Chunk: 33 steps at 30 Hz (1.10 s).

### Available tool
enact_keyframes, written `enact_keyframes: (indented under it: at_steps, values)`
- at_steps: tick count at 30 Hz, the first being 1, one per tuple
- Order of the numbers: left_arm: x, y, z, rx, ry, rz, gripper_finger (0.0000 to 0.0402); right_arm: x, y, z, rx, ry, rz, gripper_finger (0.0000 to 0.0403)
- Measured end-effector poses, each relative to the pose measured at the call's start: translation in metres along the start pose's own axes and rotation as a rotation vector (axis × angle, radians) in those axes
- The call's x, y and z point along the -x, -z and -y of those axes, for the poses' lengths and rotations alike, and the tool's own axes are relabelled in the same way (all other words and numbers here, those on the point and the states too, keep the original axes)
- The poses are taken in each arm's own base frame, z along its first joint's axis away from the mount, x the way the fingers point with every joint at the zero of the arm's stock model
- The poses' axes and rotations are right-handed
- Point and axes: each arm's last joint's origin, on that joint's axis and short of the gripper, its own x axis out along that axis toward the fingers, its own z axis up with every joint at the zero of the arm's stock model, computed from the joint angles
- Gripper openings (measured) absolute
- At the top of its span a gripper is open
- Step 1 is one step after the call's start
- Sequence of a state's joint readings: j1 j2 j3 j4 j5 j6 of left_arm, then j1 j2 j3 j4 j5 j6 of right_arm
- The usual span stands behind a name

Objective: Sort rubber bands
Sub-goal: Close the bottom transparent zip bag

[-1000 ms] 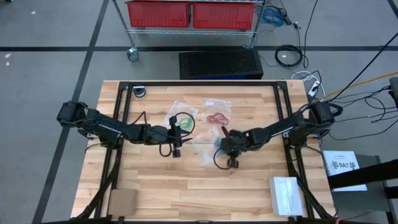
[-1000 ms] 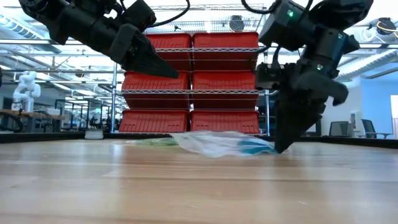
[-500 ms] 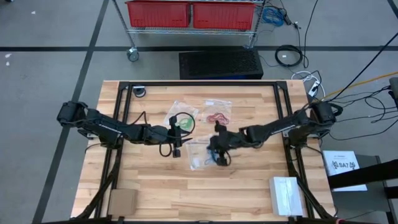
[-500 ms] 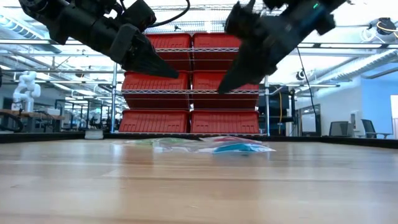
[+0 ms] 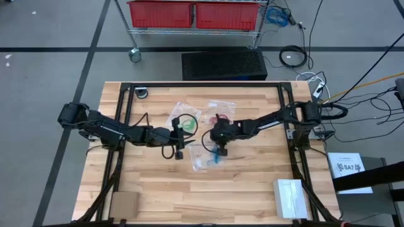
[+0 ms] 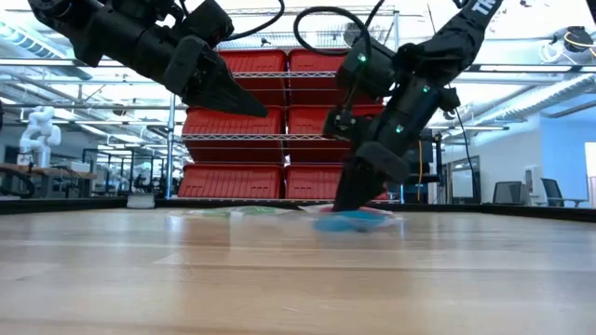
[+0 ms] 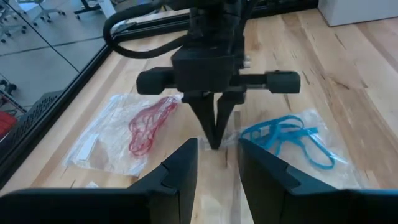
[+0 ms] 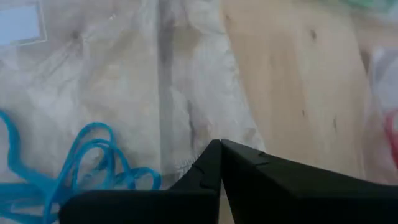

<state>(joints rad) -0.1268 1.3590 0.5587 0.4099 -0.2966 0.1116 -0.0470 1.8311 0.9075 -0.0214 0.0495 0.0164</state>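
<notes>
High view — right claw [image 5: 218, 142] shut, tips on clear bag [image 5: 203, 153] of blue rubber bands [image 7: 286, 138]; left claw [image 5: 178, 135] partly open, empty — hovering beside.

Clear bags [image 5: 201, 154] are spread on the wooden worktop [image 5: 252, 189]. A white box [image 5: 289, 198] is seen near one corner, a cardboard piece [image 5: 124, 204] near another. Red bins [image 5: 196, 14] are shelved beyond.

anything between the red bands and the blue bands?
Yes: the right gripper, shut, tip down on clear bag plastic between the red bands and blue bands. Left wrist view shows it.
</notes>
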Motion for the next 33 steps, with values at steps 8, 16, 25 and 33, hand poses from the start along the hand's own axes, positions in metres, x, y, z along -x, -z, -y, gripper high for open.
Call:
enact_keyframes:
  at_steps: [8, 16, 25, 33]
  values:
    - [0.000, 0.000, 0.000, 0.001, -0.006, -0.001, 0.0121, 0.020, 0.013, -0.012, -0.464, 0.231, -0.104, 0.0000]
    - [0.000, 0.000, 0.000, 0.002, -0.008, -0.001, 0.0121, 0.029, 0.030, -0.047, -0.729, 0.315, -0.156, 0.0000]
    - [0.000, 0.000, -0.001, 0.001, -0.034, -0.004, 0.0121, 0.037, 0.018, -0.082, -0.587, 0.205, -0.124, 0.0011]
    - [0.000, 0.000, -0.001, 0.000, -0.037, -0.005, 0.0121, 0.044, -0.026, -0.078, 0.027, 0.121, 0.038, 0.0028]
